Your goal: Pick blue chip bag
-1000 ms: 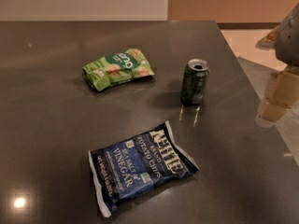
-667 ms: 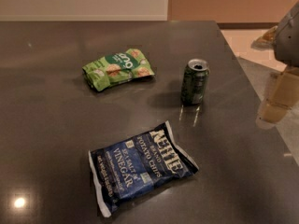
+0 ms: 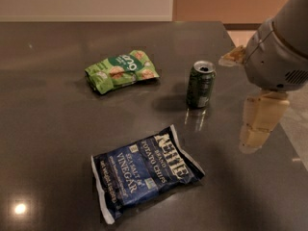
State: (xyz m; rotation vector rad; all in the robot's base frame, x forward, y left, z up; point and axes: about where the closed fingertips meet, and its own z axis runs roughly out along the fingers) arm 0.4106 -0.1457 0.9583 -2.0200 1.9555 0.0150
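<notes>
The blue chip bag [image 3: 144, 174] lies flat on the dark table [image 3: 48, 129] near the front middle, with its white "KETTLE" and "VINEGAR" lettering facing up. My gripper [image 3: 238, 103] hangs at the right, above the table's right edge, to the right of the bag and well apart from it. One cream finger [image 3: 261, 121] points down and the other [image 3: 233, 56] shows beside the grey wrist [image 3: 279, 57]. The fingers stand apart and hold nothing.
A green soda can [image 3: 200, 83] stands upright between the gripper and the bags, close to the gripper's left. A smaller green snack bag [image 3: 120, 70] lies further back left. The table's right edge [image 3: 288, 143] runs under the gripper.
The arm and gripper have moved left and a little down, further over the table. The bags and can have not moved.
</notes>
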